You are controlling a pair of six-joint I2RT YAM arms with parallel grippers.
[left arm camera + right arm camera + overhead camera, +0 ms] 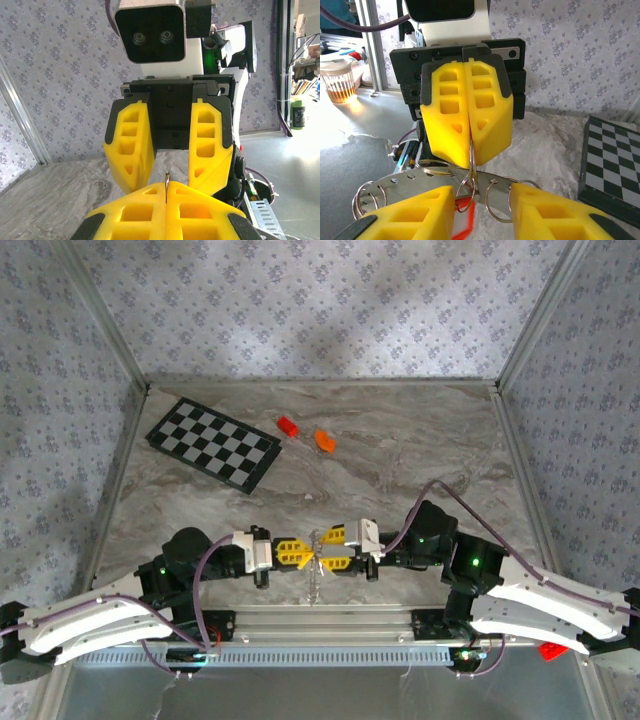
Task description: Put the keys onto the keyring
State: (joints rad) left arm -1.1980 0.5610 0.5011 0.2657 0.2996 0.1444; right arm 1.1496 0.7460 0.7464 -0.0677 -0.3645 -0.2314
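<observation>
At the near middle of the marble table (420, 450), the left gripper (471, 161) was clamped tight on a thin wire loop of the keyring (470, 187). The right gripper (328, 550) faced it with jaws spread, one finger on either side of the ring cluster. A blurred red shape (464, 212) showed below the rings; whether it was a key was unclear. The checkered board (212, 443) lay far left.

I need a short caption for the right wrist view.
Left gripper pinches the keyring shut while the open right gripper straddles it.
</observation>
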